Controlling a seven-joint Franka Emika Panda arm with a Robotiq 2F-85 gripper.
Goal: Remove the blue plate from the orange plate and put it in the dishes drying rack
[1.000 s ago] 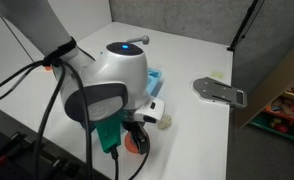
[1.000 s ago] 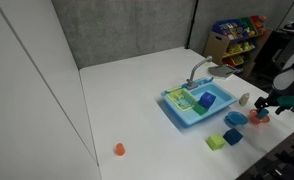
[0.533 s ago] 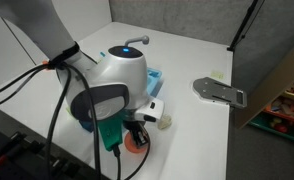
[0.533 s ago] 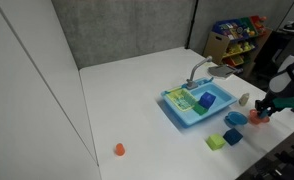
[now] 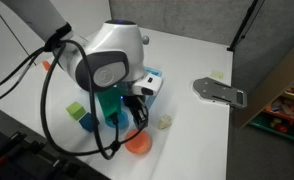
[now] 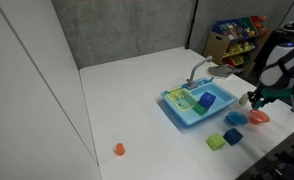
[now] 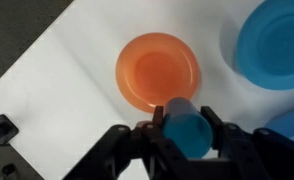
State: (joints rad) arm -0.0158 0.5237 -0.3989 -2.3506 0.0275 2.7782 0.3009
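Two fingers (image 7: 214, 130) clamp the blue plate (image 7: 187, 130) above the orange plate (image 7: 159, 70).

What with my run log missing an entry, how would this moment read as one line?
pincer: shut on blue plate | blue plate: off orange plate | orange plate: bare
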